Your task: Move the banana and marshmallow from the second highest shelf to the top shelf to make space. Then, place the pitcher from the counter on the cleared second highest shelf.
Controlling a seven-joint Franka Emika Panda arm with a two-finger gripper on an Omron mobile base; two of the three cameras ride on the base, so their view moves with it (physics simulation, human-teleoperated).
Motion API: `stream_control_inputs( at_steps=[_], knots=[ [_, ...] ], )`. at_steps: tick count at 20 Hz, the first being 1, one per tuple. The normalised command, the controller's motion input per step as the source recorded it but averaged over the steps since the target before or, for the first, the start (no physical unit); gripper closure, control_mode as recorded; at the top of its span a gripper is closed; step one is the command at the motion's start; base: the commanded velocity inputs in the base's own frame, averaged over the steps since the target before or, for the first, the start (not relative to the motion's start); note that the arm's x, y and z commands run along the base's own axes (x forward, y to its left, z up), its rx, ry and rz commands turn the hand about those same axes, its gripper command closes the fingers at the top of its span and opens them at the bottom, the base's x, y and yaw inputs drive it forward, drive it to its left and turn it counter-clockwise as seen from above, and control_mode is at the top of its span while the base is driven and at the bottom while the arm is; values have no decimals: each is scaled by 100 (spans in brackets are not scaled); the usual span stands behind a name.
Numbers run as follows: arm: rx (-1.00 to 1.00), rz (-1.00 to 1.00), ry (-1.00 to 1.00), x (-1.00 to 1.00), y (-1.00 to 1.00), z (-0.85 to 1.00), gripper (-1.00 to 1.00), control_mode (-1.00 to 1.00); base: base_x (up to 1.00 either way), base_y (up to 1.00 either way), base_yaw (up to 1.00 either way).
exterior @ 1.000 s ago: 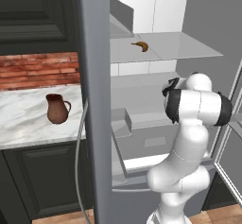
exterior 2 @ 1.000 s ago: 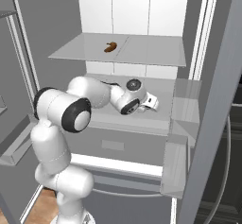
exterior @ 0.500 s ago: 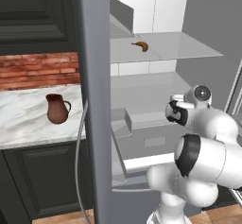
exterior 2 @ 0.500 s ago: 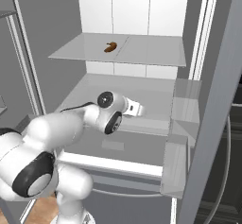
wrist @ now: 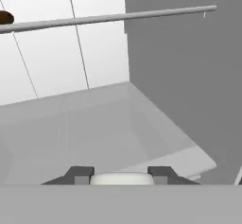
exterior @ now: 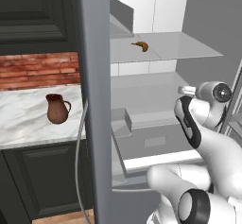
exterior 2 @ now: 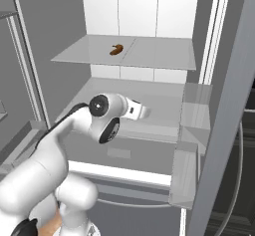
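The banana (exterior: 140, 46) lies on the top shelf (exterior: 184, 48), a thin pale grey plate inside the grey-walled stack, towards the shelf's left and far part in the left base view. In the right base view the same banana (exterior 2: 116, 50) sits left of the shelf's centre line, with bare plate (exterior 2: 159, 56) to its right. In the hand view only a dark brown sliver of it (wrist: 5, 17) peeps over the shelf's front edge (wrist: 118, 17), which crosses the top of that picture as a thin grey bar.

The end effector (wrist: 119, 176) is below that shelf, over the second highest shelf (wrist: 94, 124). Its two dark fingertips (wrist: 79, 173) rise at the bottom of the hand view, part-way closed, with a small white rounded block, the marshmallow (wrist: 122, 178), between them and touching both; they grip it. In the right base view the wrist's white end (exterior 2: 137, 111) points right above the second highest shelf (exterior 2: 164, 100), and the fingers themselves are too small to make out there.

The pitcher (exterior: 57, 108), reddish brown with its loop handle to the right, stands upright on the white marble surface (exterior: 23, 119), left of the stack's grey wall (exterior: 97, 100) and in front of the red brick (exterior: 40, 69). It is well apart from the arm.

The open fridge door holds a box-like bin (exterior: 122, 121) at its inner side.
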Motion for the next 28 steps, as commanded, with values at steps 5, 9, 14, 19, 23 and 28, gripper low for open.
stream_control_inputs(
  at_steps=[5,9,14,19,23,28],
  knots=[
    [10,8,-6,0,0,100,100,-100,0,0,0],
    [4,4,0,15,0,100,100,-100,0,0,0],
    [1,2,3,46,0,93,100,-100,0,0,0],
    [6,4,9,95,0,9,100,-100,0,0,0],
    [6,5,14,100,0,-7,100,-100,0,0,0],
    [0,5,22,100,0,-23,100,-100,0,0,0]
  ],
)
